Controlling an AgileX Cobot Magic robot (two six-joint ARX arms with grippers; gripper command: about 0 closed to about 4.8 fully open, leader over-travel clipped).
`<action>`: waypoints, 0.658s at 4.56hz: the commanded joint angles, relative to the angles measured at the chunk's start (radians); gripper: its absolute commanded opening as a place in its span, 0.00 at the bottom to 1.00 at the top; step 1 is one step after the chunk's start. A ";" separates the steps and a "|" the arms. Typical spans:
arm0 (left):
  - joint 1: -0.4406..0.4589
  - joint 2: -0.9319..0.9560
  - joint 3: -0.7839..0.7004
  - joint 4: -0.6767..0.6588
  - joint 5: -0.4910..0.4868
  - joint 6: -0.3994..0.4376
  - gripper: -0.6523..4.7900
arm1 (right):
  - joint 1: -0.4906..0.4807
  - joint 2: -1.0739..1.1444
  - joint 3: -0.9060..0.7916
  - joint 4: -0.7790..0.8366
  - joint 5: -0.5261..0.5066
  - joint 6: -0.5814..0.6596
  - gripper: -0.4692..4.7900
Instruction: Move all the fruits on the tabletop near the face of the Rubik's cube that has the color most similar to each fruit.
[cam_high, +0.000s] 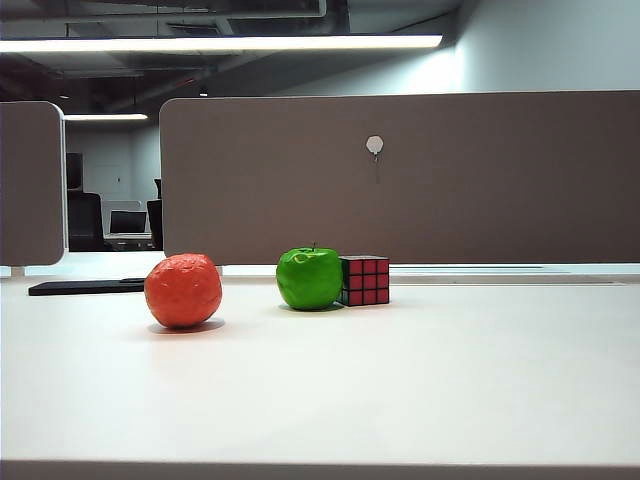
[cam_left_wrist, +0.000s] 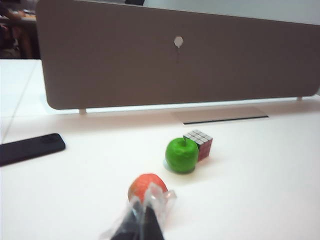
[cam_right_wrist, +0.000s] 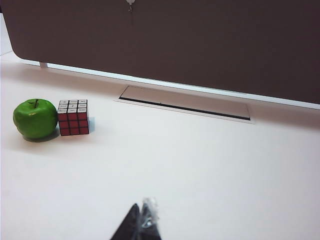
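Counting first: two fruits, one cube, two grippers. The left gripper (cam_left_wrist: 145, 220) shows only in its own wrist view, where its tips, wrapped in clear tape, come to a narrow point with no gap that I can see, so it looks pressed together. It holds nothing. The orange-red fruit (cam_left_wrist: 146, 187) sits just past those tips, partly hidden behind them; whether they touch it I cannot tell. The right gripper (cam_right_wrist: 142, 225) also shows only in its own view, with its dark tips squeezed tight together and nothing in them. It hangs over bare white tabletop (cam_right_wrist: 200, 170), well apart from everything.

Farther out sits the green apple (cam_high: 309, 278), with its little stem up. It rests right against the Rubik's cube (cam_high: 364, 280), on the left of the cube as seen from the front. The cube's red face (cam_high: 366, 282) looks toward the front camera, and its top is white. The side the apple hides cannot be seen. The orange-red fruit stands alone to the left of the apple, with a clear gap between them.

A flat black phone (cam_left_wrist: 30, 148) lies off to the left. A long brown divider panel (cam_high: 400, 175) stands behind it all.
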 joint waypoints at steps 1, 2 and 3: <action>0.001 0.001 -0.058 -0.008 0.000 0.008 0.11 | -0.008 -0.001 -0.427 0.639 0.068 0.010 0.09; 0.001 0.001 -0.124 0.024 0.000 0.008 0.11 | -0.030 -0.002 -0.427 0.639 0.051 0.009 0.09; 0.001 0.001 -0.169 0.086 0.000 0.007 0.11 | -0.095 -0.002 -0.427 0.639 0.053 0.004 0.09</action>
